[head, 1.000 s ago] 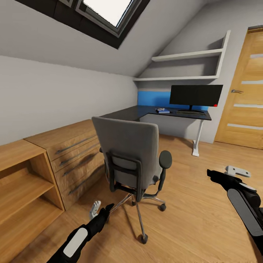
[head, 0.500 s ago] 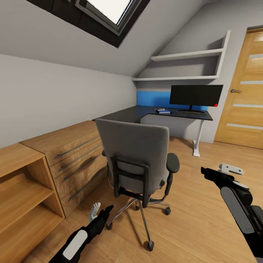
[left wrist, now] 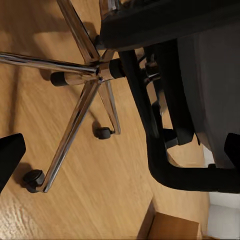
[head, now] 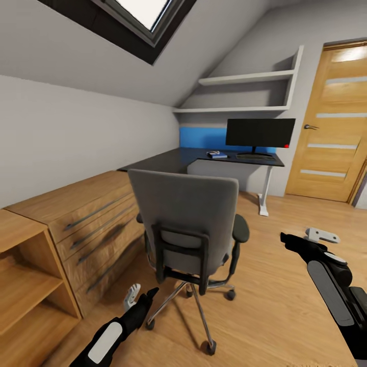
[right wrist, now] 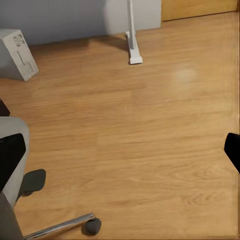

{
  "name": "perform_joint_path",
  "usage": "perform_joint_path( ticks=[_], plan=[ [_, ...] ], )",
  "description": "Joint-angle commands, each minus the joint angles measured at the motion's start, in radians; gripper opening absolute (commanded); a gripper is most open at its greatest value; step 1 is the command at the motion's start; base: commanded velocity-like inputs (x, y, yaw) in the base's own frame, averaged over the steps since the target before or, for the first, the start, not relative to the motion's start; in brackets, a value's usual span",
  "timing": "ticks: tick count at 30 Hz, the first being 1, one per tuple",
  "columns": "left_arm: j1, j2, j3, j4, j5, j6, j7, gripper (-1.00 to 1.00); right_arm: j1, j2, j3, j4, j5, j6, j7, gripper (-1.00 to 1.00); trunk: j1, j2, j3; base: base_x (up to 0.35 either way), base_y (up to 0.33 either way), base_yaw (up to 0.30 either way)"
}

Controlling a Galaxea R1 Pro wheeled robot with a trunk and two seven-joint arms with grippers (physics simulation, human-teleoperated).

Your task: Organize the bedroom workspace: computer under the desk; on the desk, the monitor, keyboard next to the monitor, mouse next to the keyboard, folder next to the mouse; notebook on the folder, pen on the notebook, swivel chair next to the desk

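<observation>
While both grippers gape empty, grey swivel chair (head: 189,224), dark frame, chrome castor base.

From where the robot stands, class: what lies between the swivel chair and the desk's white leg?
In the head view, bare wood floor lies between swivel chair and white leg.

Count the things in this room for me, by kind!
swivel chair: 1
desk: 1
monitor: 1
keyboard: 1
computer: 1
wall shelves: 2
door: 1
Total: 8
</observation>
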Motion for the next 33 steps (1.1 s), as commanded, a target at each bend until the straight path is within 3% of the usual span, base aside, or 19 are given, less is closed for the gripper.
perform_joint_path(
  ticks=[1, 10, 13, 14, 18, 25, 33],
  plan=[
    [0.0, 0.0, -0.001, 0.001, 0.008, 0.003, -0.002, 1.0, -0.001, 0.0, 0.001, -0.002, -0.01, 0.003, -0.009, 1.0, 0.0, 0.0, -0.001, 0.136, 0.255, -0.292],
    [0.02, -0.017, 0.018, 0.018, 0.015, -0.074, -0.003, 1.0, -0.001, 0.0, -0.002, -0.002, -0.009, 0.004, -0.011, 1.0, 0.0, 0.0, -0.001, 0.045, 0.085, -0.297],
    [0.021, -0.026, 0.031, 0.021, 0.033, -0.083, -0.003, 1.0, -0.001, 0.0, -0.002, -0.002, -0.009, 0.005, -0.011, 1.0, 0.0, 0.0, -0.001, 0.008, 0.015, -0.234],
    [0.022, -0.031, 0.036, 0.026, 0.055, -0.087, -0.002, 1.0, -0.001, 0.0, -0.002, -0.002, -0.009, 0.005, -0.011, 1.0, 0.0, 0.0, -0.001, 0.004, 0.007, -0.122],
    [0.022, -0.037, 0.042, 0.051, 0.091, -0.092, -0.003, 1.0, -0.001, 0.0, -0.002, -0.002, -0.009, 0.005, -0.011, 1.0, 0.0, 0.0, -0.001, 0.003, 0.005, -0.081],
    [0.022, -0.078, 0.048, 0.097, 0.124, -0.094, -0.002, 1.0, -0.001, -0.001, -0.002, -0.005, -0.009, 0.005, -0.011, 1.0, 0.0, 0.0, -0.001, 0.001, 0.001, -0.023],
    [0.021, -0.079, 0.051, 0.101, 0.136, -0.095, -0.028, 1.0, 0.0, -0.001, 0.001, -0.021, -0.009, 0.005, -0.011, 1.0, 0.0, 0.0, -0.001, 0.0, 0.0, -0.003]
  ],
)
